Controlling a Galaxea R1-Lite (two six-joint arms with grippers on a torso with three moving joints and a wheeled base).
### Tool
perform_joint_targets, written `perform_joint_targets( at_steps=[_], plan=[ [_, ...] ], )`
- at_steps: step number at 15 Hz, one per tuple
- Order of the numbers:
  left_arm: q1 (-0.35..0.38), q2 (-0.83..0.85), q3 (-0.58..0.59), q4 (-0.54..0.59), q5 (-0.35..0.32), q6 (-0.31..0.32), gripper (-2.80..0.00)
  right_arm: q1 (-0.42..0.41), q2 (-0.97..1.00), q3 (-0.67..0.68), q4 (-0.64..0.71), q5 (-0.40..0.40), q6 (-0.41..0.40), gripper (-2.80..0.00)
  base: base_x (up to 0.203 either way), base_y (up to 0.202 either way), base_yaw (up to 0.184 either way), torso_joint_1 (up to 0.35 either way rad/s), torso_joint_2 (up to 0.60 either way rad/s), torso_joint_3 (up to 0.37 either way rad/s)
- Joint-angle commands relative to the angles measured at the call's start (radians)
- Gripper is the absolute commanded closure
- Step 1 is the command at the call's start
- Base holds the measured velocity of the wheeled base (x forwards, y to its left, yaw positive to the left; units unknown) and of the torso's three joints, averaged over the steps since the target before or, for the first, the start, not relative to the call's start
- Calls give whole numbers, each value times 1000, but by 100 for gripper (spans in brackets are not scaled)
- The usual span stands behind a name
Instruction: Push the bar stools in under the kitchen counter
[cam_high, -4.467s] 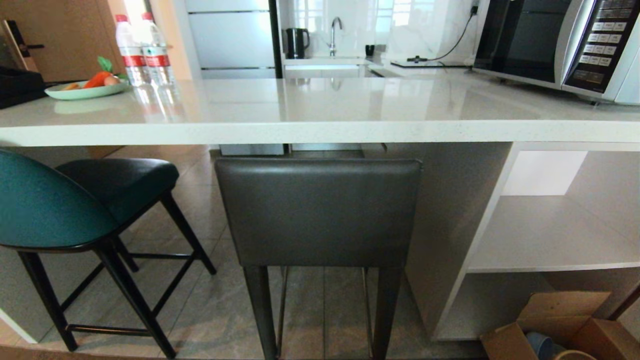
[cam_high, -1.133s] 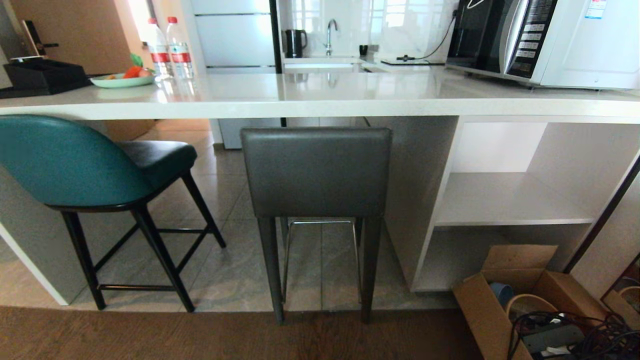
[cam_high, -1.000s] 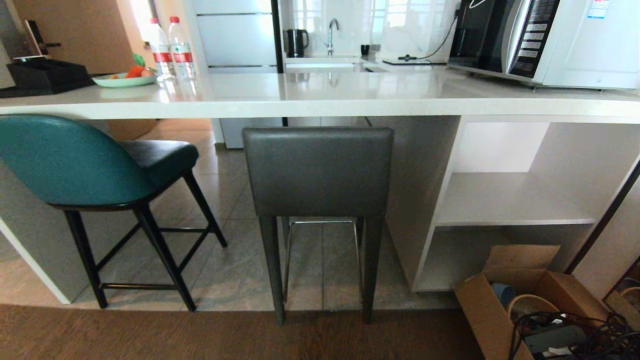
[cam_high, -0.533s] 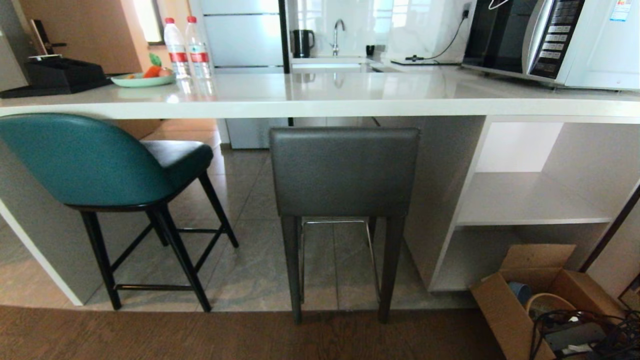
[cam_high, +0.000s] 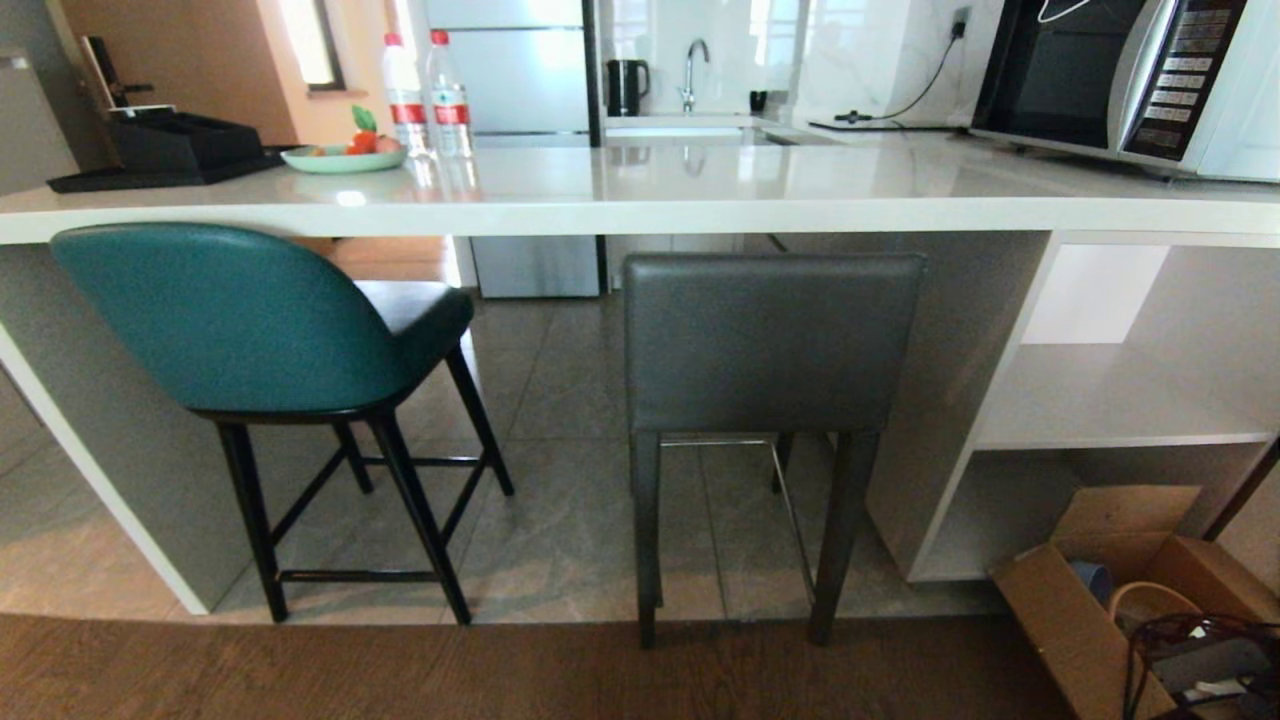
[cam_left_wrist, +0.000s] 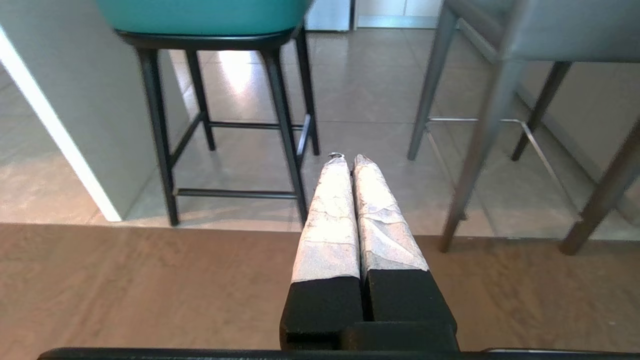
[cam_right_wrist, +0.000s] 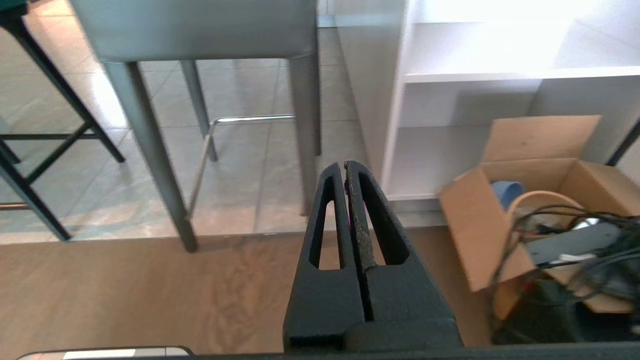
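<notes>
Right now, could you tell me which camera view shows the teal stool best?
The head view: the teal stool appears whole, backrest, seat and black legs. The left wrist view catches only its seat underside and legs; the right wrist view shows only parts of its legs at the frame edge.

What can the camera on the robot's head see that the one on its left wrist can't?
Only the head view shows the kitchen counter top with its microwave, two water bottles and green plate, plus the shelves and cardboard box on the right. Only the left wrist view shows the left gripper, shut, hanging low over the wooden floor in front of the stools. Both show the teal stool with its thin black legs, the dark grey stool with its footrest, the grey tiles and the white slanted side panel.
</notes>
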Motion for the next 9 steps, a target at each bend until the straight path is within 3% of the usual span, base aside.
perform_joint_targets(
  at_steps=[1,9],
  plan=[
    [1,2,3,0,1,0,0,0,2,5,0,2,0,0,0,199,-1,2,7,-2],
    [2,2,3,0,1,3,0,0,2,5,0,0,3,0,0,198,-2,4,4,2]
  ],
)
